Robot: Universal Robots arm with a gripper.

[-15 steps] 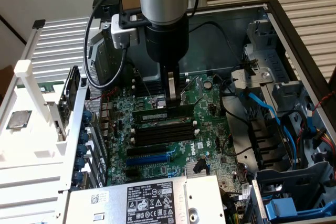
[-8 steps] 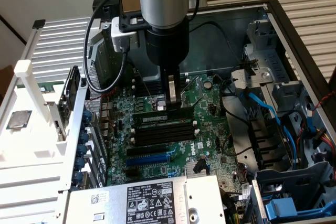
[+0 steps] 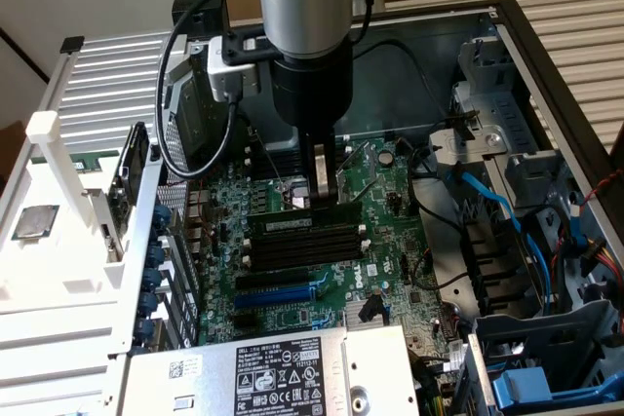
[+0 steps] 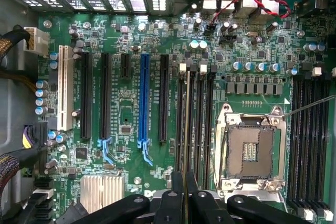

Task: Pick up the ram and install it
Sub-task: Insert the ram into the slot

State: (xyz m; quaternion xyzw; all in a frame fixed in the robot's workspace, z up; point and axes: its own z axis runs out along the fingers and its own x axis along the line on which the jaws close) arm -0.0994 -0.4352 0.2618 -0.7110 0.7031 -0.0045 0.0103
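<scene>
Hand: the gripper (image 3: 323,185) pinches the ram tight, near its middle.
Ram: the ram (image 3: 297,209) stands on its thin edge, right over the memory slots (image 3: 304,243).
Slots: four black rows on the green board (image 3: 378,174).
Touching: cannot tell.

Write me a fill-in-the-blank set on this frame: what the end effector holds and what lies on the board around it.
1. The ram, pinched in the end effector, runs ____ to the black memory slots.
2. The long expansion slot among the black ones is coloured ____.
3. The processor socket on the motherboard is ____, with no chip or cooler on it.

Missing words: parallel; blue; empty
</scene>
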